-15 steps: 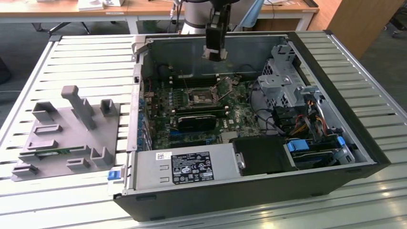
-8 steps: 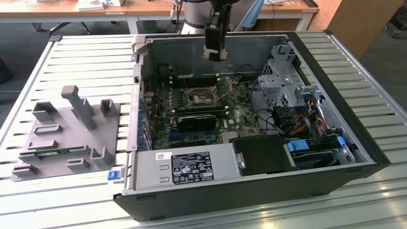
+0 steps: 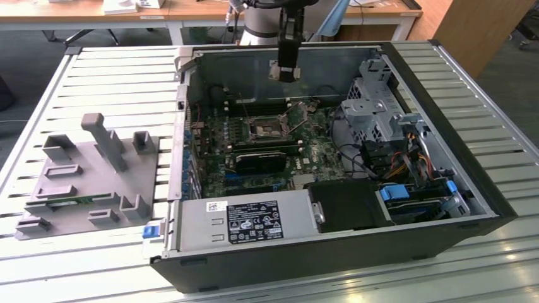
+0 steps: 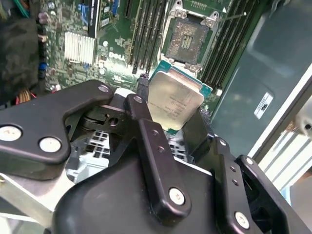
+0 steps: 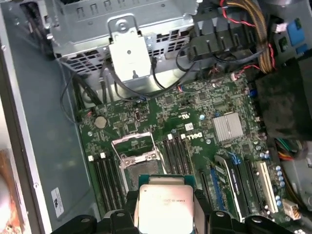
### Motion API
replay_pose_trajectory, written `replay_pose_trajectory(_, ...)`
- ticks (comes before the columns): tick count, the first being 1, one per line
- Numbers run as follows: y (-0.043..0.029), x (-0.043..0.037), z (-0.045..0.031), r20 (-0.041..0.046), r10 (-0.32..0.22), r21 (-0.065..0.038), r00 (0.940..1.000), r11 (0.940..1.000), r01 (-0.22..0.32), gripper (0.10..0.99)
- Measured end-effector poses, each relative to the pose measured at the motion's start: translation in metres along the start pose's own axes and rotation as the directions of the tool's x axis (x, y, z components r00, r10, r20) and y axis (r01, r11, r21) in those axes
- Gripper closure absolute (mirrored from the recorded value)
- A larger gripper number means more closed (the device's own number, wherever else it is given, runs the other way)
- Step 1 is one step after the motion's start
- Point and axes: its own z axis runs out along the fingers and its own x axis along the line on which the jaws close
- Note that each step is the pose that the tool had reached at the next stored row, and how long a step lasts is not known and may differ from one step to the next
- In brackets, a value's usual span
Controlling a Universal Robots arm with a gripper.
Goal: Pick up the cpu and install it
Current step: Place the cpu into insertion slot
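Observation:
The cpu is a flat square chip with a silver-grey metal top and a thin green rim. My gripper is shut on it, one black finger on each of two opposite edges. In the exterior view the gripper hangs with the cpu above the far part of the open computer case, clear of the motherboard. The open cpu socket with its raised metal frame lies on the green motherboard below, a little beyond the held cpu. The socket sits mid-board, roughly beneath the gripper.
Memory slots flank the socket. A metal drive cage and cable bundles fill the case on the exterior view's right. The power supply lies at the front. A grey fixture stands on the slatted table at the left.

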Motion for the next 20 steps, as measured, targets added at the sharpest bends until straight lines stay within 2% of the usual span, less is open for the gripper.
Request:
replay_pose_trajectory(4,0.0000,0.0000,0.0014,-0.0020,-0.072,0.000,0.9974,0.9974,0.072,0.553)
replay_pose_trajectory(8,-0.0001,0.0000,0.0021,-0.0038,-0.142,0.000,0.9898,0.9898,0.142,0.553)
replay_pose_trajectory(13,-0.0011,-0.0003,0.0043,-0.0047,-0.167,-0.001,0.9859,0.9859,0.167,0.553)
replay_pose_trajectory(17,-0.0024,-0.0006,0.0082,-0.0048,-0.183,-0.006,0.9831,0.9831,0.183,0.553)
replay_pose_trajectory(20,-0.0025,-0.0005,0.0119,-0.0062,-0.229,-0.006,0.9733,0.9733,0.229,0.553)
